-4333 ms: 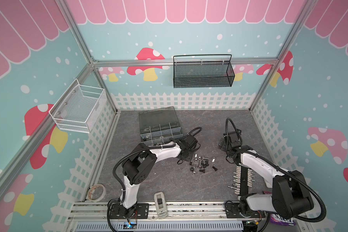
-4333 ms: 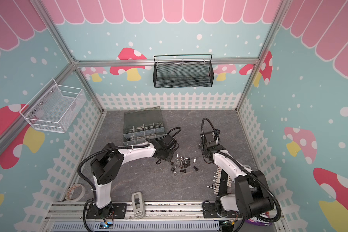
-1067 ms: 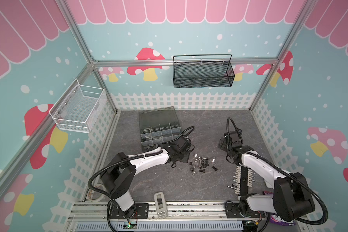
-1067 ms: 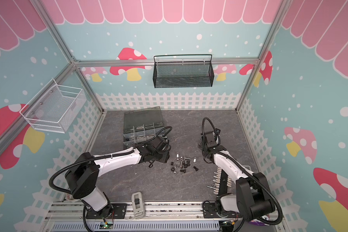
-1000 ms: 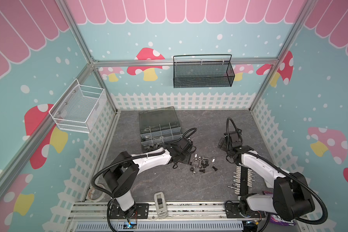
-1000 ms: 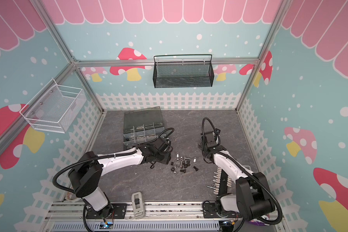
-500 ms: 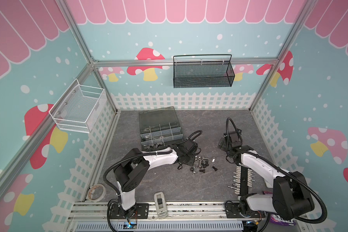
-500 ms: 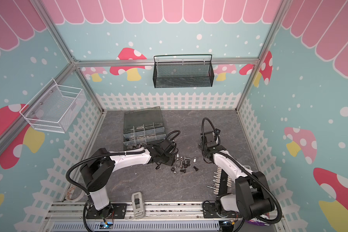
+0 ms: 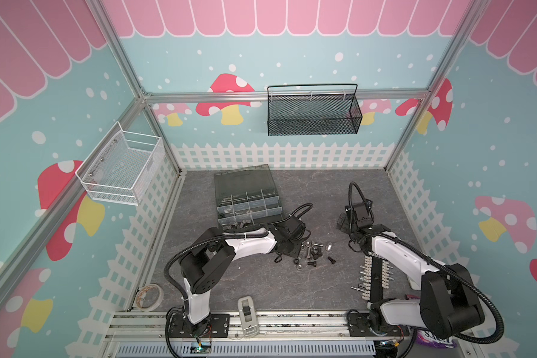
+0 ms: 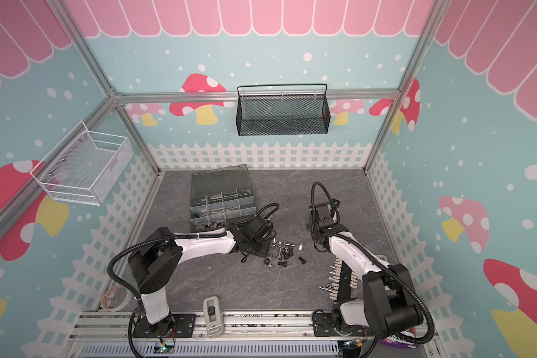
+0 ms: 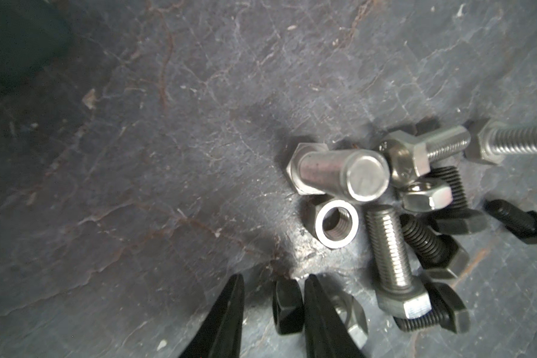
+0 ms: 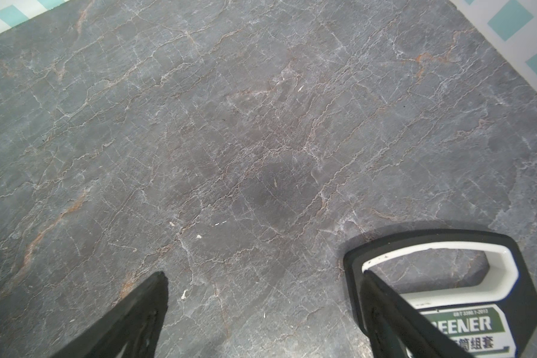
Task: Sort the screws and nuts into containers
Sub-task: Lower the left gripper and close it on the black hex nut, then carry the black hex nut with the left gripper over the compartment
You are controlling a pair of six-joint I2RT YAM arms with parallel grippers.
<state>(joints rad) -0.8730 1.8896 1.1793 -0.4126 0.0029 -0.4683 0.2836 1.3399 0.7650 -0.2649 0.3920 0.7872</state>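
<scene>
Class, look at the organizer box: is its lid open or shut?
Open. The lid leans back, and the compartments in front of it lie uncovered.

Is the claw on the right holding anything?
No, the right gripper stands wide open with only the grey tabletop between its jaws.

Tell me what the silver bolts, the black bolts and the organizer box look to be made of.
The silver bolts look like bare or plated steel: bright, with sharp glints on threads and hex heads. The black bolts are probably steel with a matte black coating: same threaded shape, hardly any glare. The organizer box seems plastic: smoky see-through lid, pale translucent dividers.
</scene>
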